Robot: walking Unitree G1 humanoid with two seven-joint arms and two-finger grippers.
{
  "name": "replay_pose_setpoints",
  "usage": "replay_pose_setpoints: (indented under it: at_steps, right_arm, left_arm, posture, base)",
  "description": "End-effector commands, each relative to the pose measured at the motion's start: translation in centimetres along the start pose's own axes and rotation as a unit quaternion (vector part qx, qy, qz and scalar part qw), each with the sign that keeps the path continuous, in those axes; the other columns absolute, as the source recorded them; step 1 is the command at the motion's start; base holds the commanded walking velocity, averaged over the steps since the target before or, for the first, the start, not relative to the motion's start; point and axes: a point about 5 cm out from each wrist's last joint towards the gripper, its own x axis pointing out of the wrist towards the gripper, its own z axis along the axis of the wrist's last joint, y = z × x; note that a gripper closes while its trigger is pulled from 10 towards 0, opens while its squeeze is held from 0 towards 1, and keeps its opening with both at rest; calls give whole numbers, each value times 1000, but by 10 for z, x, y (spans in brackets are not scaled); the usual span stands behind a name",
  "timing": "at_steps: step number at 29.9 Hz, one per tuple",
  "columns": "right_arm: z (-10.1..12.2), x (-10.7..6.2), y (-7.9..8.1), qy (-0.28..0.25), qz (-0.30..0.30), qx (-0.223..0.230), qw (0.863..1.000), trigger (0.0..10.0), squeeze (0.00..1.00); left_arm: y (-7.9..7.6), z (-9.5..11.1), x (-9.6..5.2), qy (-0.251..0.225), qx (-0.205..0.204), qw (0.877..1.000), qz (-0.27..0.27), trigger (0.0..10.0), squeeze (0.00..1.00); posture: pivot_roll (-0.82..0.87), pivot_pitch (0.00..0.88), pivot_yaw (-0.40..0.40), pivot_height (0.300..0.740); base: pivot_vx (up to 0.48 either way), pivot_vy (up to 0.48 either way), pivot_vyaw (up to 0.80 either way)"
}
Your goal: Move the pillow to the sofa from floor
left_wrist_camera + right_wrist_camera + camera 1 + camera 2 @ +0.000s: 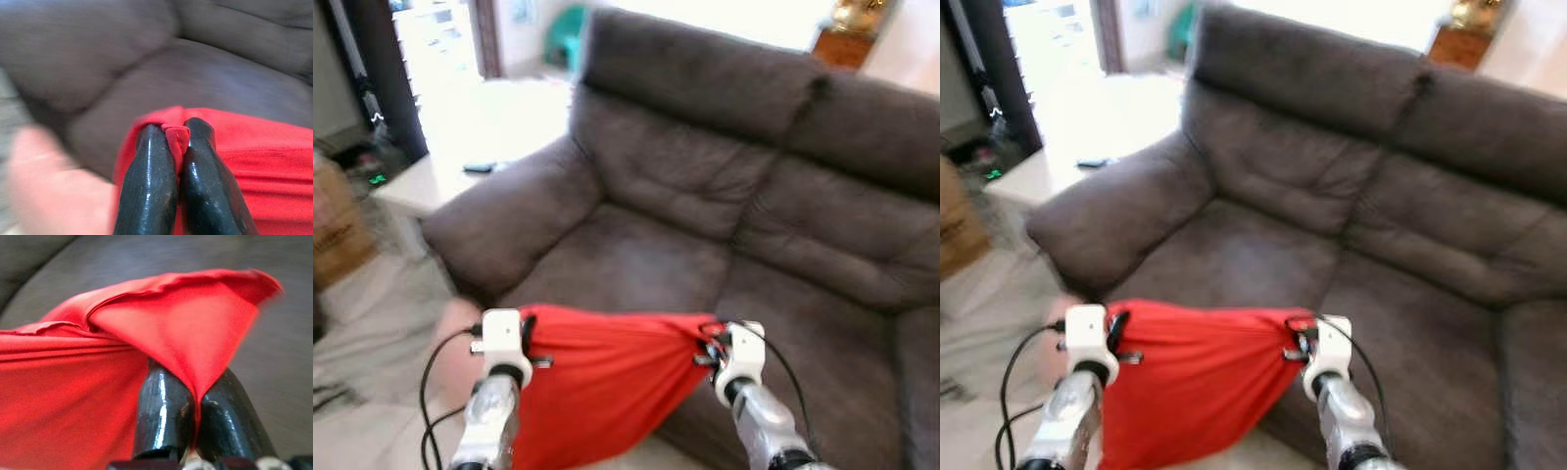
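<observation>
A red pillow [597, 382] hangs stretched between my two grippers, in front of the dark brown sofa [724, 196] and just before its seat edge. My left gripper [524, 338] is shut on the pillow's left top corner; in the left wrist view its black fingers [151, 186] pinch a fold of red fabric [254, 166]. My right gripper [708, 345] is shut on the right top corner, and in the right wrist view the red cloth [161, 328] drapes over its fingers [161, 416].
The sofa's left armrest [504, 220] stands ahead on the left. A white low table [460, 157] with a small dark object sits behind the armrest. Cardboard boxes [337, 220] stand at far left on the light floor [372, 372]. Something pinkish [455, 338] lies beside the left arm.
</observation>
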Motion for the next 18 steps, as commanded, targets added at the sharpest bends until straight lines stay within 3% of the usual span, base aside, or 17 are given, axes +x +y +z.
replay_pose_setpoints:
  at_steps: [1,10,18]
  right_arm:
    - [28,1,-22,-61,-48,11,997,10000,0]
    - [30,2,-22,-63,-49,11,997,10000,0]
    - [30,2,-22,-63,-48,9,997,10000,0]
  left_arm:
    - [18,2,-1,-8,5,999,34,10000,0]
    - [18,2,-1,-7,3,999,36,10000,0]
    - [19,3,0,-12,2,999,40,10000,0]
  posture:
    - [214,0,-153,740]
    - [213,0,-156,740]
    - [213,0,-158,740]
  base:
    - [0,-326,-688]
    - [0,-320,-689]
    - [0,0,-667]
